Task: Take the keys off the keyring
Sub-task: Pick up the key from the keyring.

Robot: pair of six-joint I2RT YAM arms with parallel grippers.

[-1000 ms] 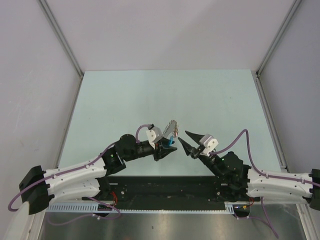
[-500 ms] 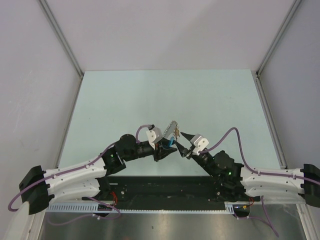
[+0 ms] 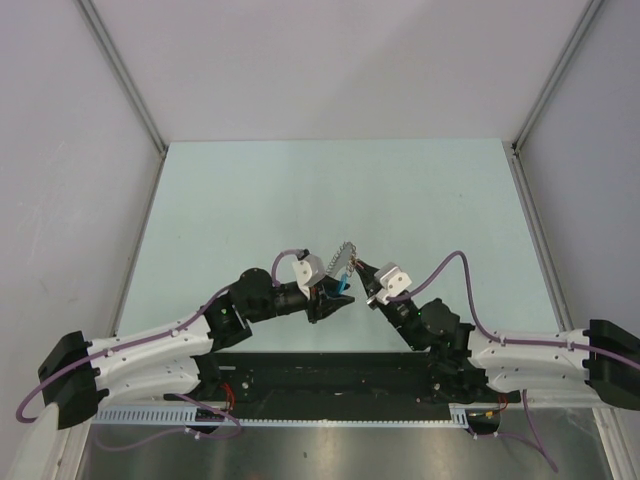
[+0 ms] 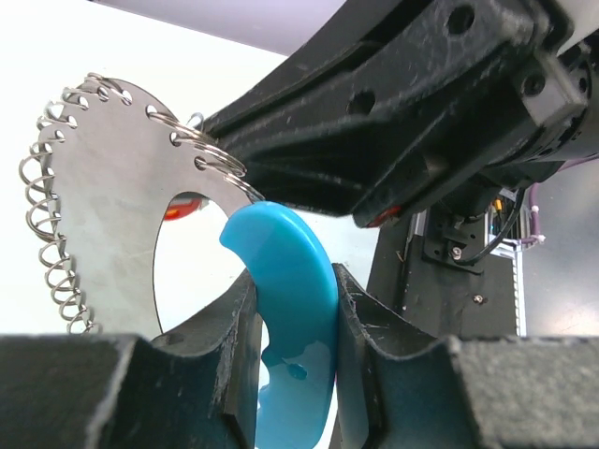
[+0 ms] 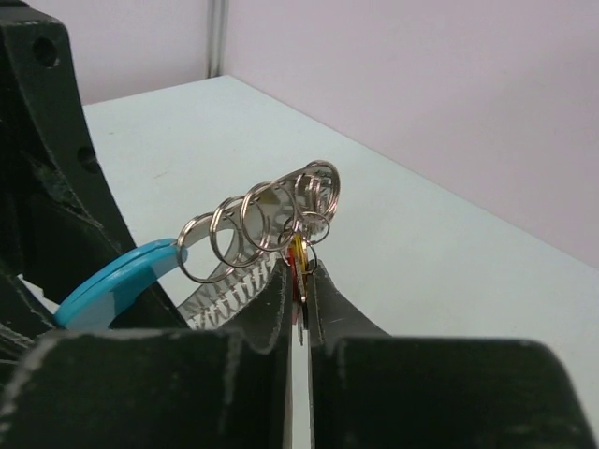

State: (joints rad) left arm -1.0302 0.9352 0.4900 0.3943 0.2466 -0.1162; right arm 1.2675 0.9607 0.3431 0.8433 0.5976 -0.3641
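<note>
The keyring (image 3: 343, 257) is a silvery crescent plate (image 4: 108, 206) edged with small split rings (image 5: 262, 224) and ending in a bright blue arc (image 4: 290, 290). My left gripper (image 4: 292, 374) is shut on that blue arc and holds the ring up above the table. A small key (image 5: 299, 257) with a red head hangs from the rings. My right gripper (image 5: 299, 281) is shut on this key, its tips right under the rings. From above, the left gripper (image 3: 335, 290) and right gripper (image 3: 360, 268) meet at the ring. The key's blade is hidden between the fingers.
The pale green table (image 3: 300, 190) lies below, with white walls (image 3: 320, 60) behind and at both sides. The right arm's black fingers (image 4: 374, 122) fill the upper right of the left wrist view. The arms' bases (image 3: 330, 375) sit at the near edge.
My right gripper has moved left up to the keyring and closed from open onto the key. The left gripper and the ring have stayed where they were.
</note>
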